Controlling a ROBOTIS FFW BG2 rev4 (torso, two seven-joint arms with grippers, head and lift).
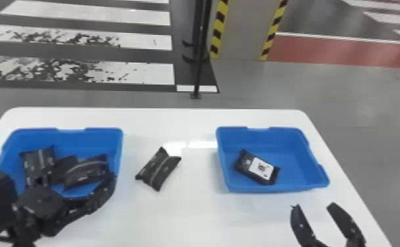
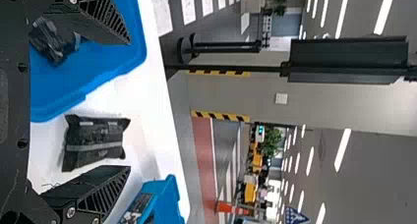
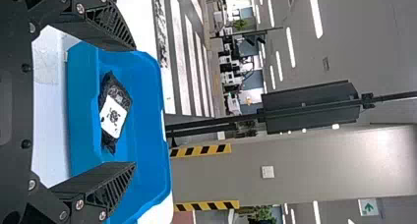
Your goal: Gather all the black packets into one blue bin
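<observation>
Right, the white tabletop carries 2 blue bins, and the left bin looks the likelier home, with 3 black packets bunched inside. The left pincer stands wide apart, empty, at that bin's near side; a sideways sweep could clip the wall and shove the lot. Over at the right bin, the right pincer gapes just short of the near rim, empty too. Come in low and it'd bump. Loose packet between the bins: a shallow pinch could slip on its soft body. Last, the white-labelled packet lies close to the right bin's near wall, so a finger could snag.
</observation>
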